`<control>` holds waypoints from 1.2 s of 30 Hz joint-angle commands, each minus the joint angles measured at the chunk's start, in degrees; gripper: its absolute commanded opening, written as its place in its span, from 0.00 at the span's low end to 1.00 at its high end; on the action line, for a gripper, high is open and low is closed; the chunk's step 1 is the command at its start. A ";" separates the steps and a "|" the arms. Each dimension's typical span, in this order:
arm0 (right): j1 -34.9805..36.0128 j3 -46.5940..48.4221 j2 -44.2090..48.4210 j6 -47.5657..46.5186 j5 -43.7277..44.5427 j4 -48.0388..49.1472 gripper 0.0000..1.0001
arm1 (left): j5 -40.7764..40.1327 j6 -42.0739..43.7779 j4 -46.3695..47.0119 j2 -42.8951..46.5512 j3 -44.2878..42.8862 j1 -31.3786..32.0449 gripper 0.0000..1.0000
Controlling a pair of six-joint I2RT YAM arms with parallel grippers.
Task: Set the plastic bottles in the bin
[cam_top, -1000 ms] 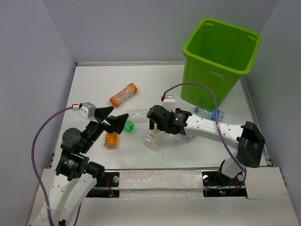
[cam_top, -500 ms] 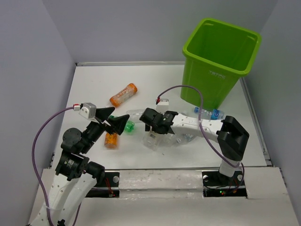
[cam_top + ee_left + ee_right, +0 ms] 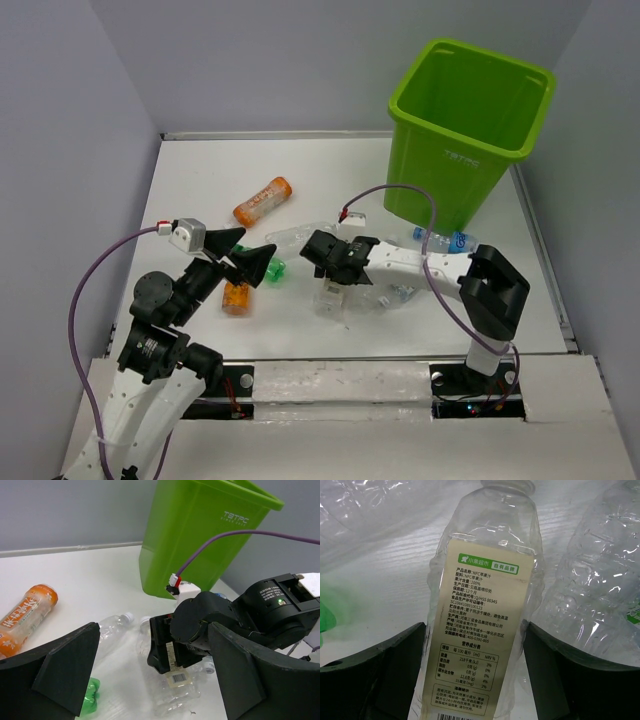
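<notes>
- Clear plastic bottle with a pale printed label (image 3: 482, 580) lies on the white table (image 3: 200, 180), near its middle, straddled at mid-body by my right gripper (image 3: 475, 640).
- Jaws are partway in, beside the label edges. Can't tell if they're pinching.
- My left gripper (image 3: 257, 240) gapes wide and holds nothing.
- My read: empty, light, thin-walled and slick. It buckles if squeezed hard, so the labelled waist with moderate force is the best hold.
- Crinkled clear bottles (image 3: 600, 580) crowd it and may drag along.
- Small green bottle (image 3: 275, 268), long orange bottle (image 3: 263, 201) and short orange bottle (image 3: 237, 297) lie to the left.
- Tall lime-green plastic bin (image 3: 450, 170) stands at the far right, well apart.
</notes>
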State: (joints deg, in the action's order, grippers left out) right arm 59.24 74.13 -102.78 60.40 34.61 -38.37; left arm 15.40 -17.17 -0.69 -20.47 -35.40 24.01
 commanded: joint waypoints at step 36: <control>-32.15 45.83 11.74 -69.36 3.28 32.47 0.40 | -0.90 -1.20 2.36 -11.26 -2.31 -5.73 0.99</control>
State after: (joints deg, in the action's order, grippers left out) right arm 33.71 115.28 -86.26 0.93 39.31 -12.78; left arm 13.74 -18.20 -0.67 -30.39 -35.40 19.18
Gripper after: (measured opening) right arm 0.776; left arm 0.989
